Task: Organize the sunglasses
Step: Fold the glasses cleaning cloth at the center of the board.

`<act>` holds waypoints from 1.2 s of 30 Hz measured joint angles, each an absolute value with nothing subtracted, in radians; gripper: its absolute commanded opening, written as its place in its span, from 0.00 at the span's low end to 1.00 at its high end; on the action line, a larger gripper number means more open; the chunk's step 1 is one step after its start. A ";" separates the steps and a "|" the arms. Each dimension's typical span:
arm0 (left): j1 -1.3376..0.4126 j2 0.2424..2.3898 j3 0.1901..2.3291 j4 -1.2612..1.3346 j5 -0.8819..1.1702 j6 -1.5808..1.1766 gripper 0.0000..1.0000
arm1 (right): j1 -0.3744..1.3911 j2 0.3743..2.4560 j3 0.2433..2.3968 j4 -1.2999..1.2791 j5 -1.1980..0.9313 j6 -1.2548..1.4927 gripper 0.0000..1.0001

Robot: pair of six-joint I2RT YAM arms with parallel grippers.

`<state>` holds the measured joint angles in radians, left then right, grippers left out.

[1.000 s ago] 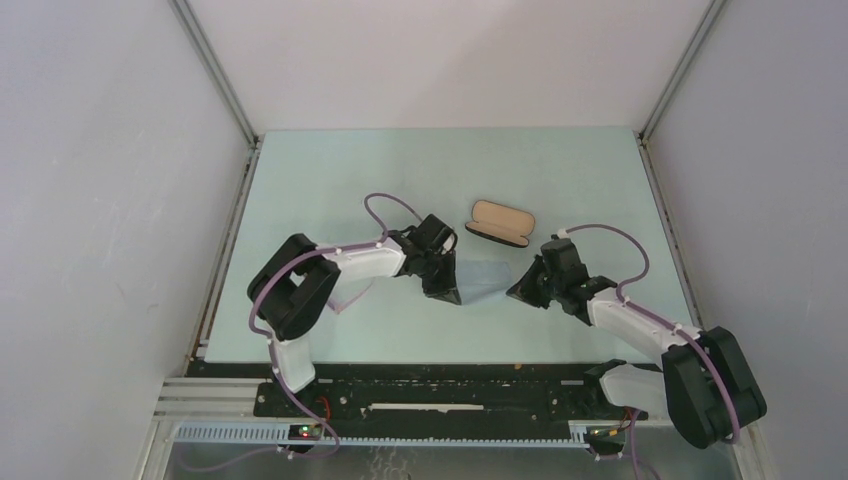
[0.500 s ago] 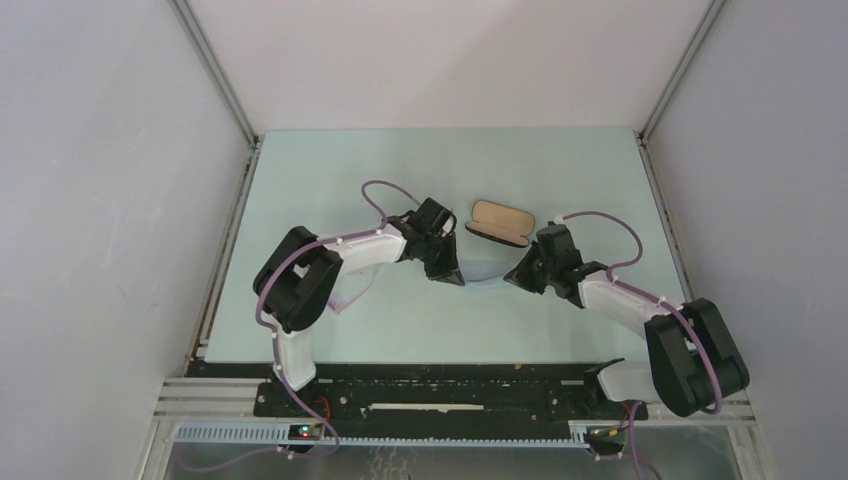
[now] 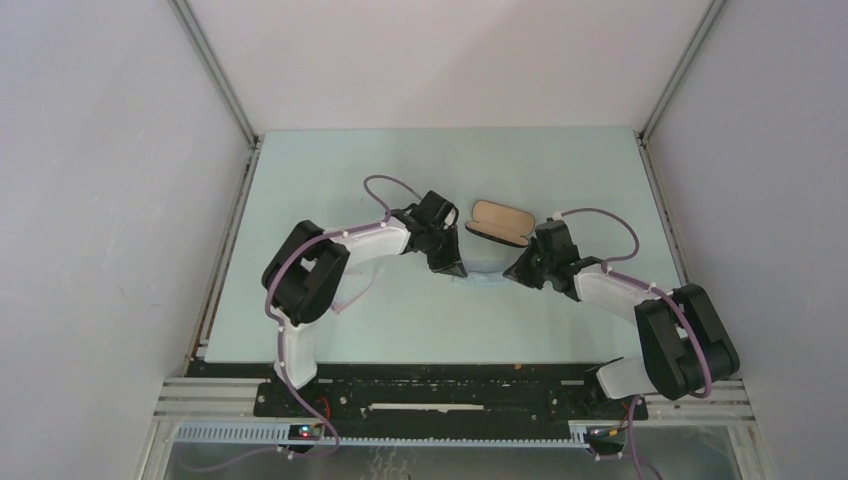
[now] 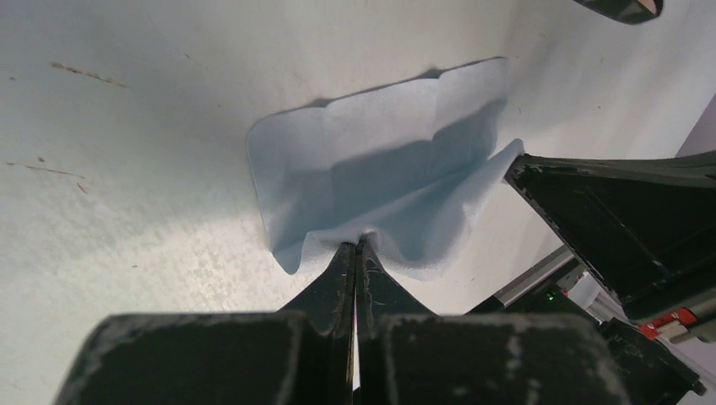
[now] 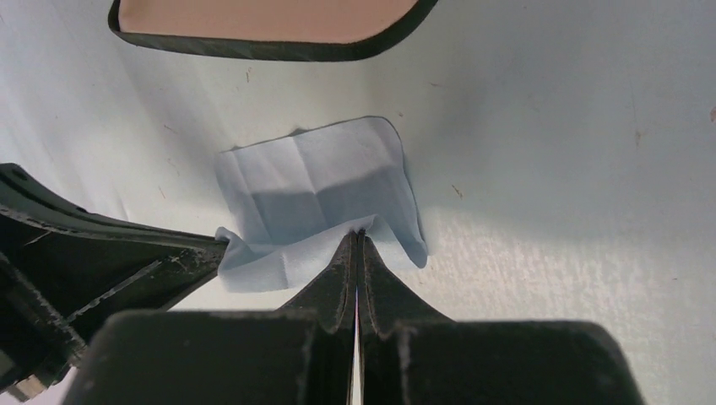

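Left tool (image 4: 356, 246) and right tool (image 5: 356, 238) are both pinching fully closed on opposite edges of the blue cloth (image 5: 312, 181), folding it beside the open case (image 3: 498, 222). Next move is probably calling for pressing the fold flat and letting go. Sunglasses (image 3: 345, 293) seem to be lying on the counter (image 3: 400, 325) under the left arm (image 3: 350, 250), too faint to be telling their long axis or facing.

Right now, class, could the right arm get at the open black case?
Probably, once freed: the case lies close beyond the right arm, nothing blocking. But its jaws are shut on the blue cloth, which it must release first.
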<state>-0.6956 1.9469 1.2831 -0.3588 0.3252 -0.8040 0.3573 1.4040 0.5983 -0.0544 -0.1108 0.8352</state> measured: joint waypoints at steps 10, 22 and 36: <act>-0.679 1.970 1.299 -0.390 0.297 -0.802 0.00 | 0.340 1.430 0.600 -0.031 -0.111 0.835 0.00; -0.661 1.994 1.342 -0.408 0.292 -0.791 0.00 | 0.335 1.467 0.632 0.004 -0.114 0.836 0.00; -0.661 1.995 1.386 -0.463 0.191 -0.749 0.49 | 0.328 1.456 0.650 -0.020 -0.109 0.826 0.48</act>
